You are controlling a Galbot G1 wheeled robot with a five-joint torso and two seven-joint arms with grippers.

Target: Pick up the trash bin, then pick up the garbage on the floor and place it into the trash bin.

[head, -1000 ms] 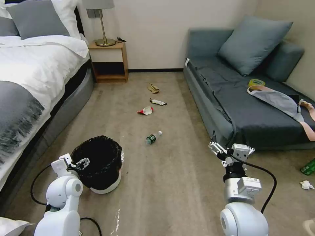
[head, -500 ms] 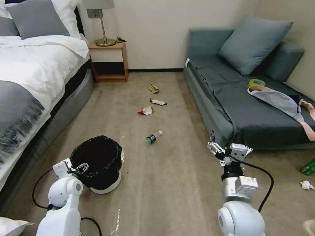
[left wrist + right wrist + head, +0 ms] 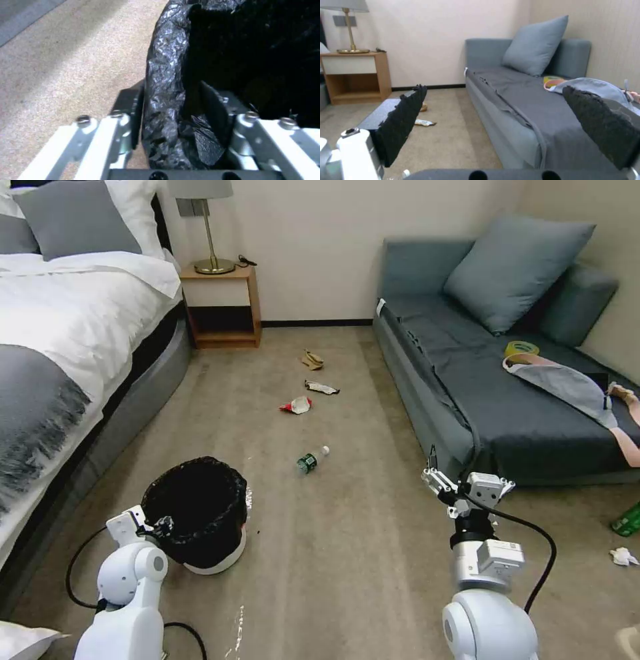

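A carpeted bedroom floor is seen from the head view, with a bed along the left and a grey sofa along the right. The trash bin, white with a crinkly black bag liner, stands on the carpet near the bed. The left gripper is placed at the bin's near rim. In the left wrist view, the bagged rim is shown between the two dark pads, one outside the wall and one inside, but the rim is not yet grasped by the left gripper.

Further along the floor, the garbage is laid in a loose line: a clear plastic bottle with a green label, a red-and-white wrapper, a white-yellow wrapper and a tan crumpled paper.

The right gripper is held above the carpet beside the sofa's front edge. In the right wrist view, its pads are seen spread wide apart with nothing between them; the nightstand is visible beyond.
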